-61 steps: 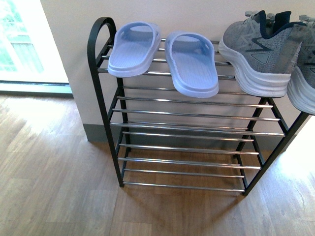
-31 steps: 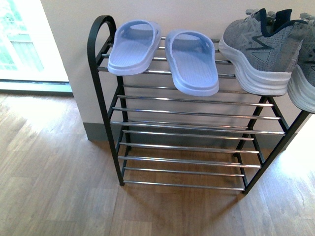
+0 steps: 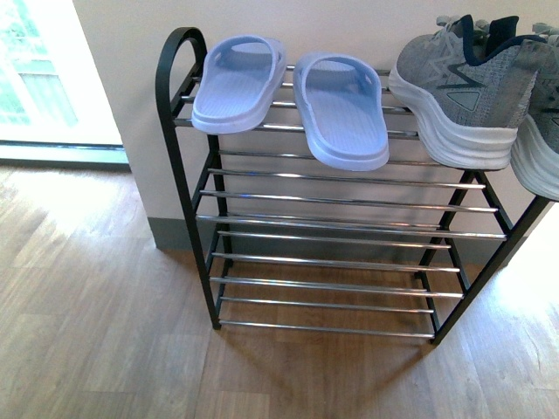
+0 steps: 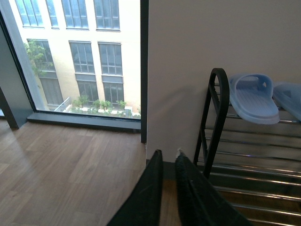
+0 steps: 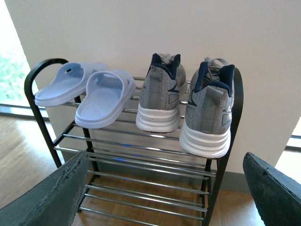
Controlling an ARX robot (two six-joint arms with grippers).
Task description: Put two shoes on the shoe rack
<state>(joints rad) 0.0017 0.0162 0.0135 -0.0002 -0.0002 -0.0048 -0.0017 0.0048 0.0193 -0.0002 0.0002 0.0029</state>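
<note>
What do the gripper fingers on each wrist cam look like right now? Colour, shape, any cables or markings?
The left gripper has two black, matte fingers that taper to narrow tips, one tip flecked white. The right gripper has broad, dark grey fingers with a rough texture and angular edges. No cables or markings show in either wrist view; the front view shows no arm.

In the front view the second sneaker [image 3: 539, 131] was cut off by the right edge, and the shoe rack [image 3: 179, 131] lost its right arch there too (neither arm showed). In the left wrist view one slipper [image 4: 288, 99] ran off the frame. The right gripper [image 5: 164, 188] showed only partial fingers [image 5: 51, 197], their bases cropped.
</note>
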